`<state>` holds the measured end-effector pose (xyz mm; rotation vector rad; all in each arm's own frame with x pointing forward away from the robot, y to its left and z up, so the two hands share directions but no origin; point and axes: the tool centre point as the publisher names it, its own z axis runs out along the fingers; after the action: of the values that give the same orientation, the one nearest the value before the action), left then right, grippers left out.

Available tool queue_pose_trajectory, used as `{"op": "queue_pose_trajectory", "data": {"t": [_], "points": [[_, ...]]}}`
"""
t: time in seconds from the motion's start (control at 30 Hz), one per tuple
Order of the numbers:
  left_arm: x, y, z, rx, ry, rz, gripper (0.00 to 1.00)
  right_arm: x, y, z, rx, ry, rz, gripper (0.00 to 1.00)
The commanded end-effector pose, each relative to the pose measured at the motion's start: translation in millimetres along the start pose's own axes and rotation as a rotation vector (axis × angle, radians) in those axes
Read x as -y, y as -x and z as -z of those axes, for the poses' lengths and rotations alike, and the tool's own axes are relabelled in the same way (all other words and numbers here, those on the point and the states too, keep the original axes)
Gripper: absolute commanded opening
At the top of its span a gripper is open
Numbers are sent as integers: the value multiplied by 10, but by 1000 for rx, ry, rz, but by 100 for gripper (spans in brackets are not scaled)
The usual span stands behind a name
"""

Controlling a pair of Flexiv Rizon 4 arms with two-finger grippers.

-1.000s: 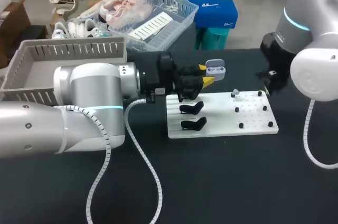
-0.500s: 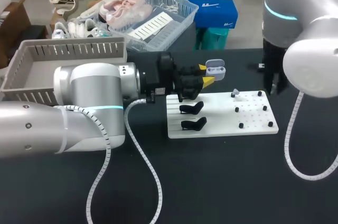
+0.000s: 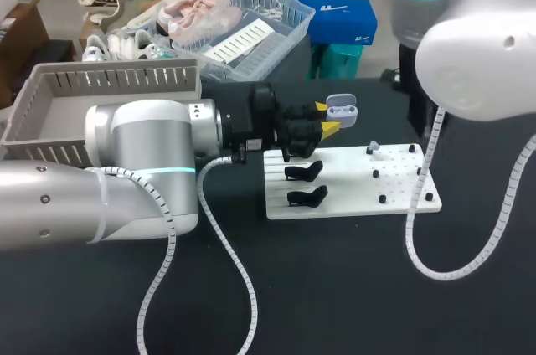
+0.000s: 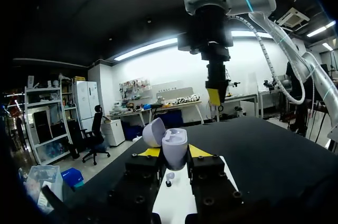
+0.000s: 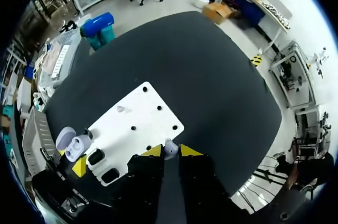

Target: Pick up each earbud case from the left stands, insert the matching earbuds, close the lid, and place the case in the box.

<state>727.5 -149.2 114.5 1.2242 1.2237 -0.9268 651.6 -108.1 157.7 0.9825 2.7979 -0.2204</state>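
The left tool [image 4: 174,152] clamps the open earbud case [image 4: 175,143], lid up, just beside the white board [image 5: 142,121] on the bench [image 3: 335,288], while the right tool [image 5: 171,151], high above the board, pinches a small white earbud [image 5: 170,148].

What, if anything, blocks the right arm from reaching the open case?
Likely nothing, so yes: the left end effector holds the case lid-open, and the right end effector, gripping an earbud, hangs beyond it with nothing between.

Lilac earbud case [image 4: 175,140], lid open, upright in left claw [image 4: 174,152]; pale earbud [image 5: 169,147] pinched in right claw [image 5: 170,151].
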Motion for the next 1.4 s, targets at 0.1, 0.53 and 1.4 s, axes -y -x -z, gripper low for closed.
{"op": "queue_pose_trajectory", "data": {"t": [0.1,0.53,1.4], "points": [[10,-5,-5,1,6,-2,0,-51,12,7,-4,-31,-53,0],[10,-5,-5,1,6,-2,0,-224,31,52,-18,-67,-138,0],[10,-5,-5,1,6,-2,0,-724,-175,432,-21,29,-441,0]]}}
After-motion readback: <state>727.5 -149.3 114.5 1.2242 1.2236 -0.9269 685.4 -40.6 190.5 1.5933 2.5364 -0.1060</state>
